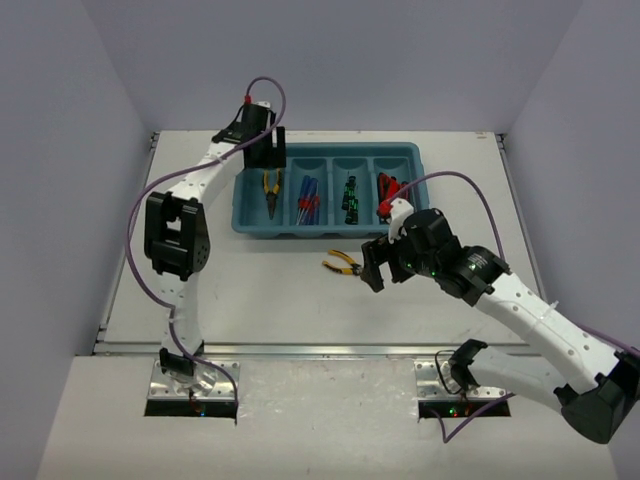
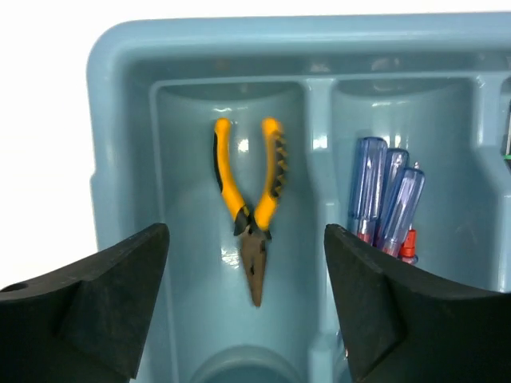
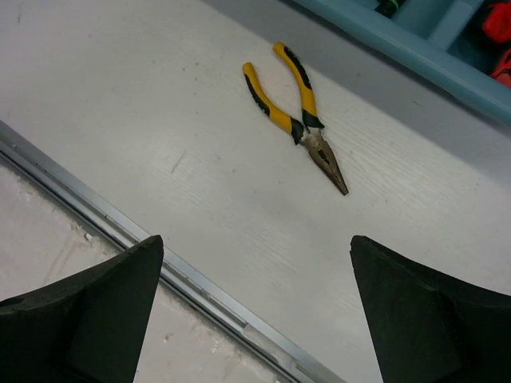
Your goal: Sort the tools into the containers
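White table (image 1: 250, 300), walled in pale grey on three sides; we list what stands on it.

1. Teal tray (image 1: 300, 232), set at the far middle of the table, four long compartments side by side.
2. Leftmost compartment: one pair of yellow-handled pliers (image 2: 251, 231), nose pointing to the near end.
3. Second compartment: blue-and-red screwdrivers (image 1: 308, 200), bundled together.
4. Third compartment: black-and-green screwdrivers (image 1: 351, 197).
5. Rightmost compartment: red-and-black utility knives (image 1: 387, 193).
6. Loose pliers (image 3: 299, 120), yellow-handled, lying flat on the table just in front of the tray and apart from it.
7. Left gripper (image 1: 267, 160), over the leftmost compartment, jaws spread wide and empty.
8. Right gripper (image 1: 370, 268), close beside the loose pliers, jaws parted, nothing between them.

We judge the sorting nearly complete: each compartment holds one kind of tool, and we see only the loose pliers outside the tray. What is left, by our reckoning, is to grasp that pair and lay it in the leftmost compartment with its match.
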You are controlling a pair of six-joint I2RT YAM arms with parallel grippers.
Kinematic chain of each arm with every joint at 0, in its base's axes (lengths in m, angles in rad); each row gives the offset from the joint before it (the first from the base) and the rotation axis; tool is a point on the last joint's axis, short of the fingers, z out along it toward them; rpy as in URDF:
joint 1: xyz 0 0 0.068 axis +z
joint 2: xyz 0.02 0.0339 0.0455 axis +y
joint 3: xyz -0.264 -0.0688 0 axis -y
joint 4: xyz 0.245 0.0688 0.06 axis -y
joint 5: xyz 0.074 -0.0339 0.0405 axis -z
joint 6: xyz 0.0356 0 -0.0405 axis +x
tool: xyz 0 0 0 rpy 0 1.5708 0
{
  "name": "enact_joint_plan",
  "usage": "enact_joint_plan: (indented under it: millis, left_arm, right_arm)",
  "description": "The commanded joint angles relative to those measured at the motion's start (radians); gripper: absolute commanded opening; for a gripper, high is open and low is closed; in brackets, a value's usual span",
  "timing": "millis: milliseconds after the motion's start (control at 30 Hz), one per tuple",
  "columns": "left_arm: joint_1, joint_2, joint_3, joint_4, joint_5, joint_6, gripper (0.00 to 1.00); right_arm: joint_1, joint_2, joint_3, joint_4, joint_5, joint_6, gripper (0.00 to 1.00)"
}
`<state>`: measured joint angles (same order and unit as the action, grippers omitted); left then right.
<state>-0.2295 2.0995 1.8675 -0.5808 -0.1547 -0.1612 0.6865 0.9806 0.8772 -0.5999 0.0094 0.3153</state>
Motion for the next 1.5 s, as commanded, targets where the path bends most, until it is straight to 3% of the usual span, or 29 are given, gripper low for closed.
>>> enact_joint_plan:
  millis: [0, 133, 233, 300, 433, 733, 900, 1100, 1267, 1467]
  left_arm:
    - [0.010, -0.237, -0.053, 0.011, -0.087, -0.090, 0.94]
    - [0.009, -0.514, -0.310, 0.040, -0.083, -0.261, 1.00]
    - [0.008, -0.862, -0.546, 0.170, -0.001, -0.295, 1.00]
    - [0.007, -1.005, -0.657, 0.219, 0.044, -0.297, 1.00]
    - [0.007, -1.237, -0.825, 0.226, 0.154, -0.242, 1.00]
    - [0.007, -1.452, -1.047, 0.082, 0.176, -0.172, 1.00]
    - [0.005, -1.489, -1.068, 0.085, 0.212, -0.154, 1.00]
    - [0.005, -1.481, -1.091, 0.104, 0.236, -0.158, 1.00]
    - [0.005, -1.490, -1.096, 0.110, 0.247, -0.156, 1.00]
    - [0.005, -1.489, -1.097, 0.112, 0.262, -0.153, 1.00]
  right_arm:
    - [-0.004, 0.103, -0.002, 0.039, -0.050, -0.014, 0.99]
    - [-0.002, 0.217, 0.008, 0.074, -0.027, -0.009, 0.86]
    - [0.004, 0.298, 0.013, 0.117, -0.016, -0.026, 0.73]
    - [0.011, 0.356, 0.029, 0.129, -0.012, -0.049, 0.64]
    - [0.073, 0.521, 0.112, 0.118, 0.024, -0.131, 0.63]
    - [0.108, 0.843, 0.300, 0.098, 0.113, -0.275, 0.61]
    - [0.117, 0.911, 0.385, 0.076, 0.104, -0.316, 0.60]
    - [0.132, 0.964, 0.418, 0.091, 0.085, -0.382, 0.49]
    - [0.133, 0.995, 0.404, 0.087, 0.081, -0.372, 0.31]
    - [0.147, 0.999, 0.345, 0.120, 0.049, -0.341, 0.26]
